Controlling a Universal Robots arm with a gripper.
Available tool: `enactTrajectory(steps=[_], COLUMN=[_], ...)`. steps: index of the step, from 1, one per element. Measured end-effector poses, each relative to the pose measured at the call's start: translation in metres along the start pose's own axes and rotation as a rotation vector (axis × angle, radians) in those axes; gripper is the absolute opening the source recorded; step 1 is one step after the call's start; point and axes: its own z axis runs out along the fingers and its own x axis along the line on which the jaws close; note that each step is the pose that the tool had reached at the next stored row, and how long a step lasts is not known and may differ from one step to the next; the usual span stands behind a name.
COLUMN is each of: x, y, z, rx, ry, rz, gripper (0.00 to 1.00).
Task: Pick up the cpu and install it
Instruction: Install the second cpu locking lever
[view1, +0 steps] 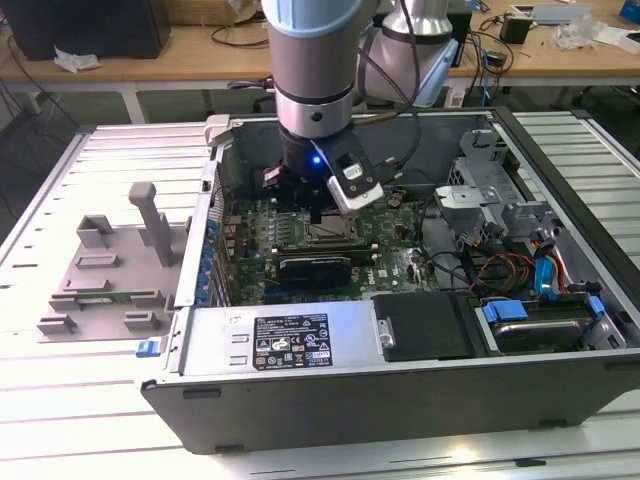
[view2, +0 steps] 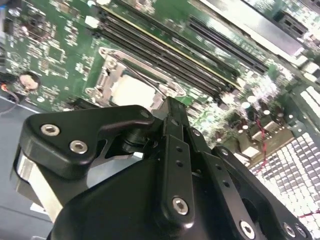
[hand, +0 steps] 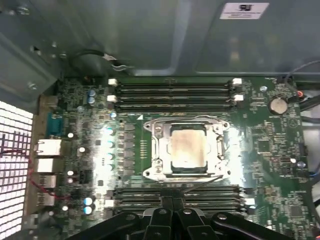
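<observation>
One cpu (hand: 187, 149) seated in socket frame (hand: 156, 150) (inside open case (view1: 560, 170)), tool (hand: 172, 206) closed, empty.

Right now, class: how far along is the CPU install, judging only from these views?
Done, it seems: the cpu already lies in the socket on the motherboard, inside the metal frame. In hand: nothing visible; the hand hovers just above the socket with fingers together. Left: whether the frame's lever is latched cannot be told.

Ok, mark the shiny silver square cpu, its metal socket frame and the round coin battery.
shiny silver square cpu (hand: 188, 146), first wrist view, top centre.
metal socket frame (hand: 159, 150), first wrist view, side rail.
round coin battery (hand: 278, 105), first wrist view, face.
</observation>
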Motion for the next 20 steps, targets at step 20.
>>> enactTrajectory(steps=[20], x=[0.0124], y=[-0.005], z=[0.0445], rx=[0.0011], ry=[-0.0007], rz=[0.004], gripper=[0.11])
